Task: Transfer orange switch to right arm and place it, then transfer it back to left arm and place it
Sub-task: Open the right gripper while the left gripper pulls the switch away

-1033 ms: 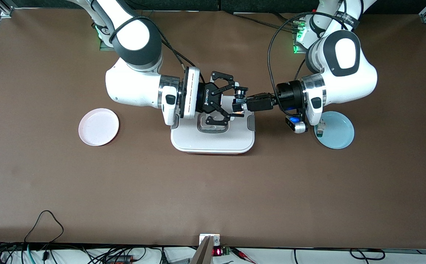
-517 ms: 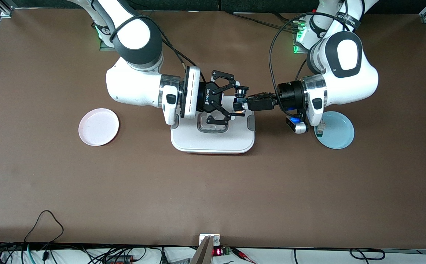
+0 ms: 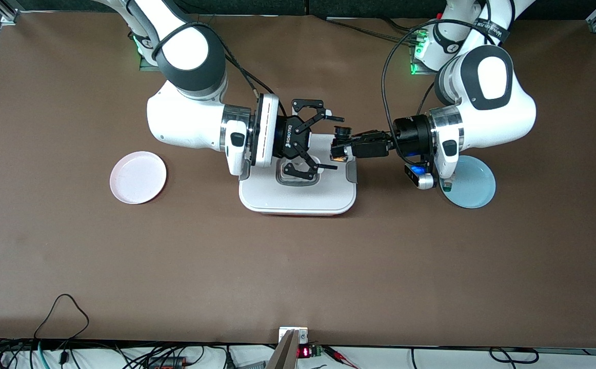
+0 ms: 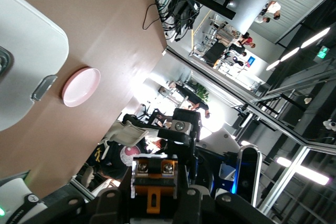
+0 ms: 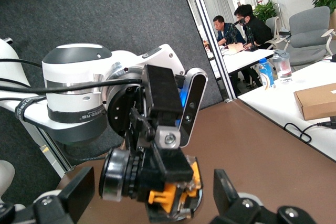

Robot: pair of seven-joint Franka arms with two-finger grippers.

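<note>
Two grippers over the box (image 3: 298,197): left gripper (image 3: 340,147) clamped on the orange switch (image 3: 339,138), right gripper (image 3: 323,138) spread wide, empty.

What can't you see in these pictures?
- Front view: the switch is tiny, held in the shut left gripper over the box, so its cap is unclear.
- Front view: the left wrist covers part of the blue plate and the small part on it.
- Right wrist view: the open right gripper is cut off by the picture's edge.
</note>
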